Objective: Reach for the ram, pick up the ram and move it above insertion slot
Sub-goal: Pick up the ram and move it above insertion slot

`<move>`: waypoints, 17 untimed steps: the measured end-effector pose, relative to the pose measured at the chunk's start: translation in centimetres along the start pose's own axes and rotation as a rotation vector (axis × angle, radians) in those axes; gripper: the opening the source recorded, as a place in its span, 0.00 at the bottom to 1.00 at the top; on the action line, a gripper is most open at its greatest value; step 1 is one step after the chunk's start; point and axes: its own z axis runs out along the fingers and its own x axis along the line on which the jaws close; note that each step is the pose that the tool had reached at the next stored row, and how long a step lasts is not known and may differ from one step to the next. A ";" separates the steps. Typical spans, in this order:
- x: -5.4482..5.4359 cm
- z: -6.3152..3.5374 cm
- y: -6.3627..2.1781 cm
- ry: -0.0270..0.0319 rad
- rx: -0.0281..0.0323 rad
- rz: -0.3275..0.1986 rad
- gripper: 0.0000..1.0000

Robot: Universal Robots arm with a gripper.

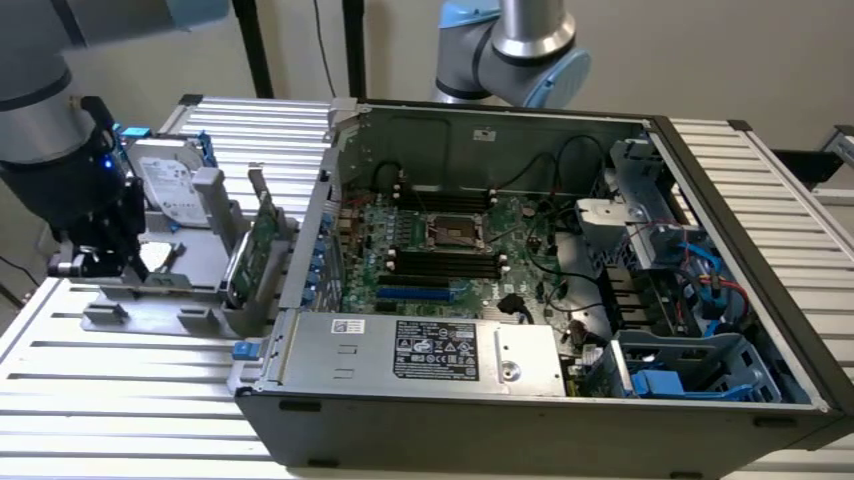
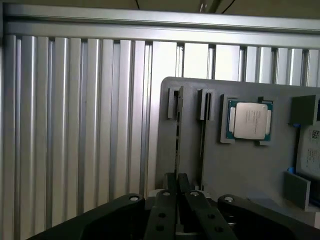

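Pointing straight down over the grey tray (image 2: pixel 250 165), the arm's pincer (image 2: pixel 176 177) clamps the ram (image 2: pixel 177 132)

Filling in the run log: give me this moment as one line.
stage: lift | gripper: closed on ram | ram: on edge just above gray holder, lifted | case: open

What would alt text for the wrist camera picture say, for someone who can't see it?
The robot's gripper holds a thin ram stick on edge just above a grey holder plate. A square processor chip rests in a recess of that plate, which lies on a ribbed metal table.
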 end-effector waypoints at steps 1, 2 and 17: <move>0.0 -0.45 -0.10 -0.0001 0.0001 0.000 0.13; 0.0 -0.92 -0.19 0.0001 -0.0001 0.000 0.13; 0.1 -7.82 -5.72 -0.0022 0.0001 0.000 0.13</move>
